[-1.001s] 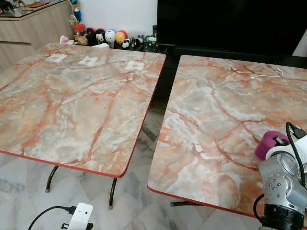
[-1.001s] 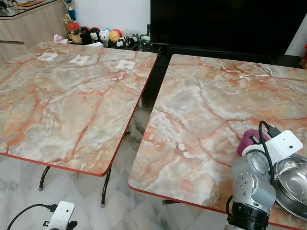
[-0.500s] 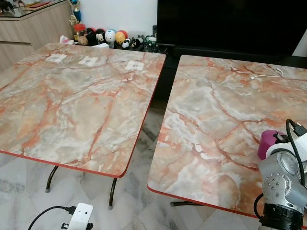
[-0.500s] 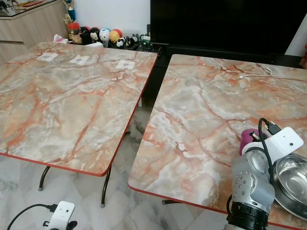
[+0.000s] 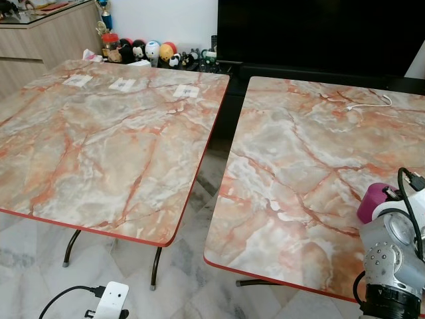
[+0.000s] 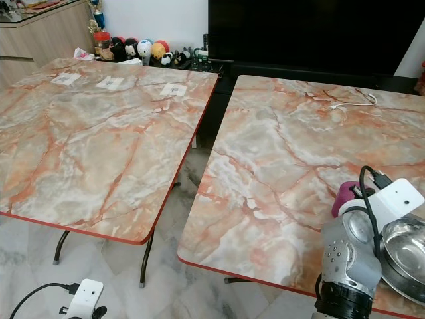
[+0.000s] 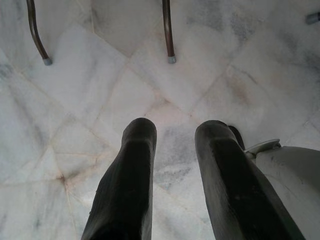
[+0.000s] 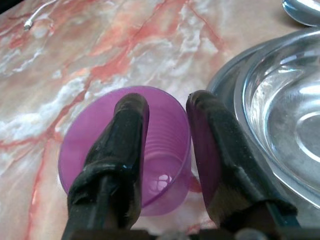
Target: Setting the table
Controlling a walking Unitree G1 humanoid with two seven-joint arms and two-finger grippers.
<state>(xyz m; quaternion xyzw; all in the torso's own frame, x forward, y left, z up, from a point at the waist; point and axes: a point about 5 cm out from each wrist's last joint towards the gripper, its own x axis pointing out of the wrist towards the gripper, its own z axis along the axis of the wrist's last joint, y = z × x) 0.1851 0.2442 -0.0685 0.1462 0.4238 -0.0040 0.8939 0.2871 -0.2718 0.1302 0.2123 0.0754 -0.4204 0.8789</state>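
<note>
- Our right gripper (image 8: 167, 150) straddles the purple cup's rim: one finger inside, one outside against the wall.
- The cup (image 6: 345, 194) stands upright on the right marble table (image 6: 279, 166), just beside the steel bowl (image 8: 280, 110) and steel plate (image 8: 227, 82) under it.
- Our left gripper (image 7: 172, 170) hangs idle above the floor (image 7: 100, 90), fingers apart and empty.
- A white cable (image 5: 368, 104) lies at the table's far side.
</note>
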